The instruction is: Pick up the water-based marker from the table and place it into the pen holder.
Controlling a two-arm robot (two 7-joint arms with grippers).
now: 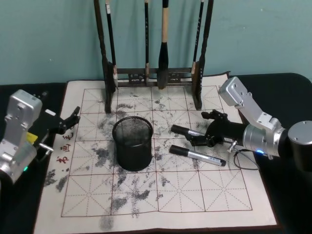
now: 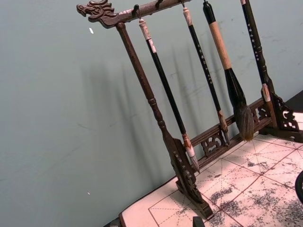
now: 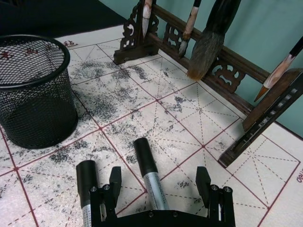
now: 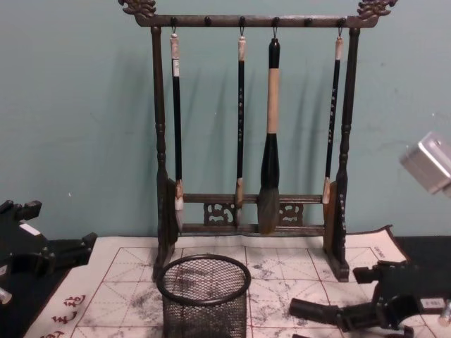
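Left claw [image 1: 68,122]: spread, holding nothing, idle at the left edge of the calligraphy mat [image 1: 161,195] and well apart from the pen holder [image 1: 132,152]. We judge it no obstacle.

Pen holder: upright on the mat, mouth open, with bare mat on all sides. The mesh cup looks light, so a marker tip striking the rim could tip or slide it.

Water-based marker [image 1: 180,129]: lies flat on the mat to the right of the holder. A second marker [image 1: 197,156] lies just beside it, on the robot's side.

Right claw [image 1: 204,130]: spread and astride the water-based marker, not pinching it. In the right wrist view the second marker sits just outside one finger. Risks as we see them:
- that finger nudges the neighbour on closing
- the round barrel rolls out of a skewed pinch

Room: the brush rack [image 1: 156,75] and its hanging brushes stand close behind, so a high rearward lift could clip them. The path leftward to the holder is open. The dark surface [image 1: 287,83] is free to the right.
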